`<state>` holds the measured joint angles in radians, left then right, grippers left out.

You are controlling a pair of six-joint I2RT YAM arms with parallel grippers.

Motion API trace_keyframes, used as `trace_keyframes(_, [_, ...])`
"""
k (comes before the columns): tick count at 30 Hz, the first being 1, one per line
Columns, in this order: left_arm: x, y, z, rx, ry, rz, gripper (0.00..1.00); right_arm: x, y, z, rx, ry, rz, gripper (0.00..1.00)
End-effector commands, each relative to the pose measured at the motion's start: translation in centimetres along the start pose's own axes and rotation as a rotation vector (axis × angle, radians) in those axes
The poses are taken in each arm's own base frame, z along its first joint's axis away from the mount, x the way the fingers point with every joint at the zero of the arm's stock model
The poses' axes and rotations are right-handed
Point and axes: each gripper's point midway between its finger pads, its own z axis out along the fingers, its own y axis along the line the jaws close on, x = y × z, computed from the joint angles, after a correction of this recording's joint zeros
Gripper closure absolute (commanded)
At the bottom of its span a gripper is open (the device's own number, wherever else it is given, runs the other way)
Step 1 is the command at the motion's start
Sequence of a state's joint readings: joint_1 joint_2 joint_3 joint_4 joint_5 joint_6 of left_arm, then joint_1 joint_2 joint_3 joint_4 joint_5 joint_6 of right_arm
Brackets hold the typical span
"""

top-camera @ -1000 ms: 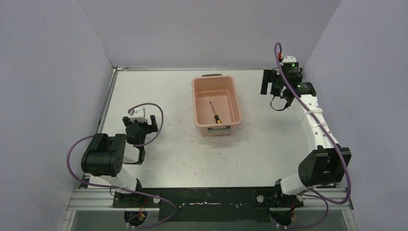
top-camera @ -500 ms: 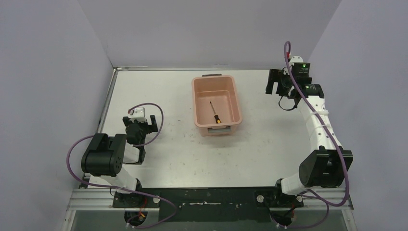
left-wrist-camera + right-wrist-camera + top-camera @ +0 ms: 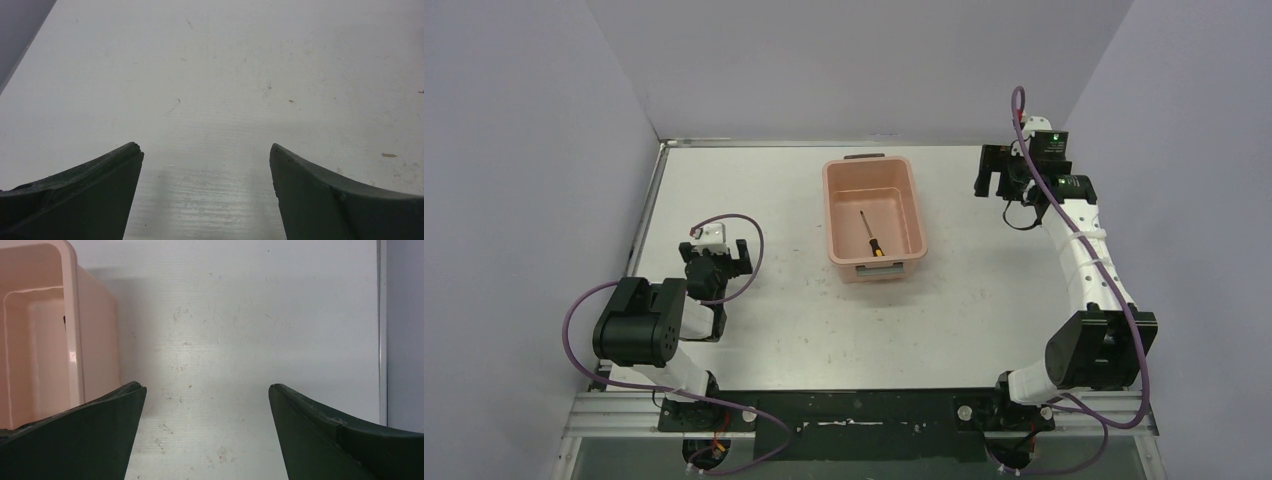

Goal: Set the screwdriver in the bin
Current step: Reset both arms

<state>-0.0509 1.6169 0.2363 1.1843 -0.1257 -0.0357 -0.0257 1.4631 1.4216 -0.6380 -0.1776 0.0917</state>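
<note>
Screwdriver (image 3: 870, 233) lies flat inside the salmon-pink bin (image 3: 828, 215), yellow-and-black handle toward the near end, well apart from both grippers. The right gripper (image 3: 991, 172), jaws spread wide and empty, hangs over the table (image 3: 804, 320) to the right of the bin. Its arm reaches slightly farther right than a second ago. The left gripper (image 3: 716, 262), equally wide and empty, is unmoved at the table's left. The bin holds only the screwdriver.

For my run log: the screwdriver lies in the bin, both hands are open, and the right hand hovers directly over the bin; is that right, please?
Not quite: the top external view shows the open right hand off to the bin's right, above the table. The screwdriver lies in the bin, and the left hand is open too.
</note>
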Motion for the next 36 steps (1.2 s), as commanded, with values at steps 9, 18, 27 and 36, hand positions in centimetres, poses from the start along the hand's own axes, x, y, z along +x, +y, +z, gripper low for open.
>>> trace_keyframes(9, [-1.6,-0.2,0.5,0.007,-0.051,0.003,0.03,-1.8,0.4,-1.2,-0.022,-0.076,-0.014,0.0])
trace_keyframes(18, [-1.6,-0.2,0.5,0.007,-0.051,0.003,0.03,-1.7,0.4,-1.2,-0.024,-0.073,-0.015,0.0])
trace_keyframes(27, [-1.6,-0.2,0.5,0.007,-0.052,0.003,0.03,-1.5,0.5,-1.2,-0.028,-0.068,-0.021,0.0])
trace_keyframes(36, [-1.6,-0.2,0.5,0.007,-0.051,0.002,0.03,-2.0,2.5,-2.0,-0.129,-0.107,-0.062,0.0])
